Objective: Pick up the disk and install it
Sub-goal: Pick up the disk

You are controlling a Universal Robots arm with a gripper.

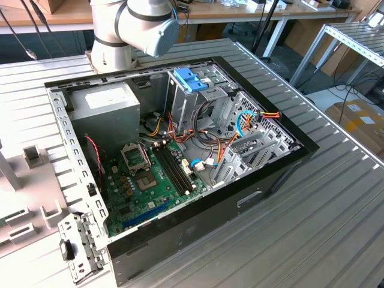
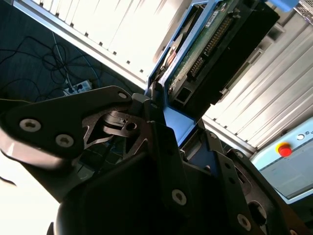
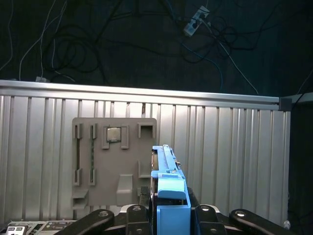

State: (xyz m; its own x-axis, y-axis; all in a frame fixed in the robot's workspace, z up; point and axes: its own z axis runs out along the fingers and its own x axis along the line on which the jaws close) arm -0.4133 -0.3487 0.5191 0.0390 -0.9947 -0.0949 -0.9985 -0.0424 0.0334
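In both wrist views my gripper [image 3: 170,215] [image 2: 168,115] is shut on the disk [image 3: 168,178] [image 2: 220,44], a dark hard drive in a light blue carrier frame. The disk stands on edge between the black fingers [image 3: 134,215], lifted off the ribbed metal table [image 3: 230,161]. Its green circuit board and connector row face the camera in the second wrist view. In the exterior view the arm [image 1: 135,27] rises behind the open computer case [image 1: 180,156].
Below the gripper lies a grey slotted fixture plate [image 3: 98,161] with a small chip [image 3: 113,133] in it. Inside the case are a metal drive cage topped by a blue-latched bracket [image 1: 191,78], a motherboard [image 1: 150,180], a power supply [image 1: 111,105] and loose cables [image 1: 252,120].
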